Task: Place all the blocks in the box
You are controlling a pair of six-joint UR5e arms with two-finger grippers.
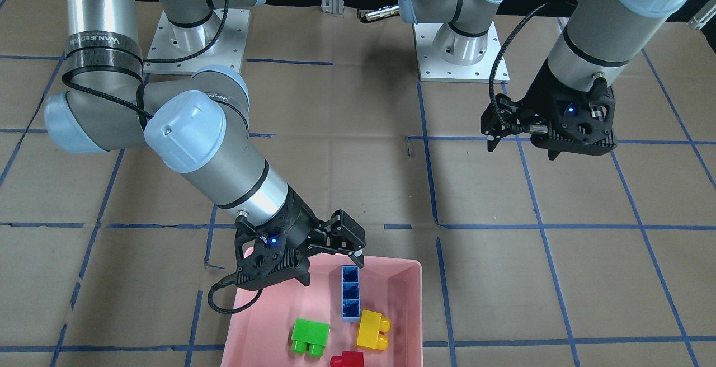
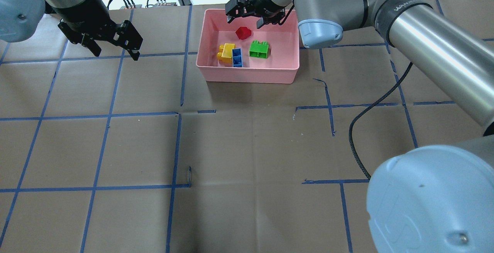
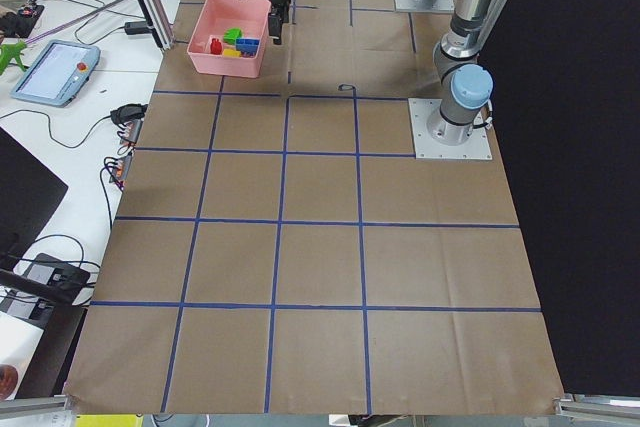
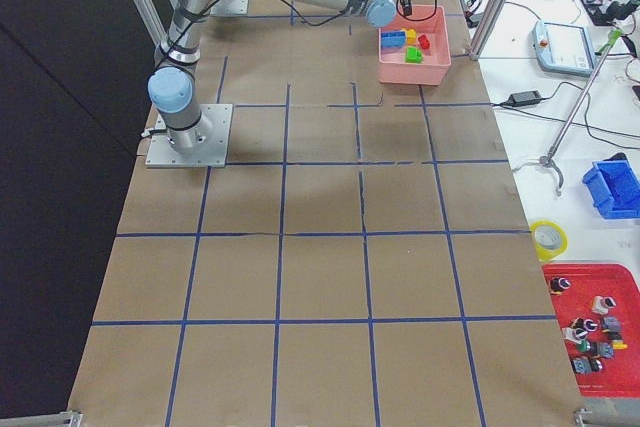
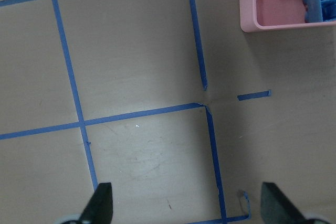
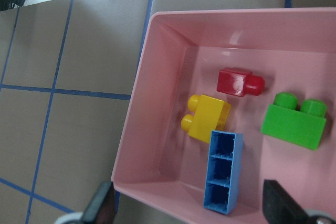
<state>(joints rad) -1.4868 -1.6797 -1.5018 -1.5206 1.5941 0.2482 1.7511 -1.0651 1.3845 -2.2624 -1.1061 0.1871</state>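
All the blocks lie inside the pink box (image 2: pixel 247 73): the green one (image 2: pixel 259 49), the small red one (image 2: pixel 243 32), the yellow one (image 2: pixel 225 51) and the long blue one (image 2: pixel 237 57), which rests hollow side up against the yellow one. My right gripper (image 2: pixel 244 23) hovers open and empty over the box's far side; its wrist view shows the blue block (image 6: pixel 223 171) between the spread fingers (image 6: pixel 102 203). My left gripper (image 2: pixel 115 54) is open and empty above the table, well to the left of the box.
Brown paper with blue tape grid lines covers the table (image 2: pixel 247 149). The left wrist view shows a corner of the box (image 5: pixel 273 22). Both arm bases (image 1: pixel 461 48) stand at the robot's side. A black cable (image 2: pixel 370 110) hangs from the right arm.
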